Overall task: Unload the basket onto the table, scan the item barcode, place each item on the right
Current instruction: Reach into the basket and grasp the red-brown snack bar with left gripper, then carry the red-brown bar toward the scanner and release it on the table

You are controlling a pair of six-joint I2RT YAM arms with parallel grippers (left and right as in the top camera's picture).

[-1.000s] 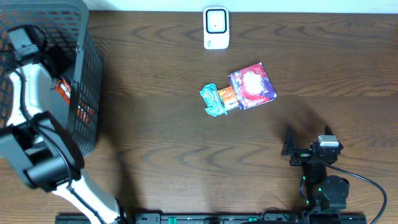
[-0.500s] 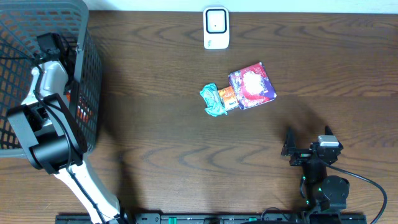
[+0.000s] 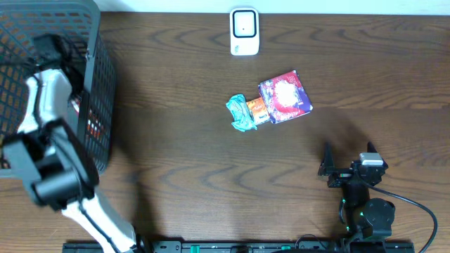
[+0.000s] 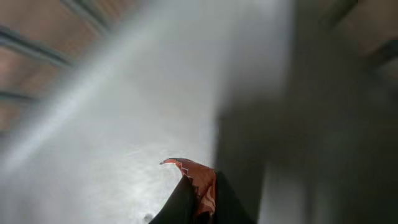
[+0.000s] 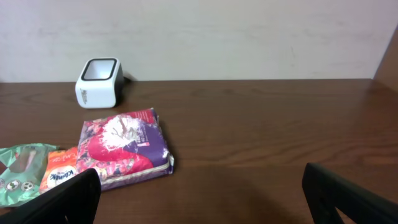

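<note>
Left gripper (image 4: 199, 200) is pinched narrow on the corner of an orange wrapper (image 4: 198, 176), up at the dark wire basket (image 3: 98, 77) on the table's (image 3: 176, 169) left edge; wrist view is blurry, depth in the basket can't be told. Right gripper (image 3: 348, 160) is parked near the front right, jaws wide, nothing in them. White barcode scanner (image 3: 245, 31) sits at the far edge; purple snack pack (image 3: 285, 97), small orange packet (image 3: 256, 109) and green packet (image 3: 240, 114) touch mid-table

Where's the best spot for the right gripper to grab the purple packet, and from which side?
Probably its right edge, pinched from above on the side facing the right gripper. The purple packet lies flat, the orange packet sits against its left edge, and the right edge looks clear.
</note>
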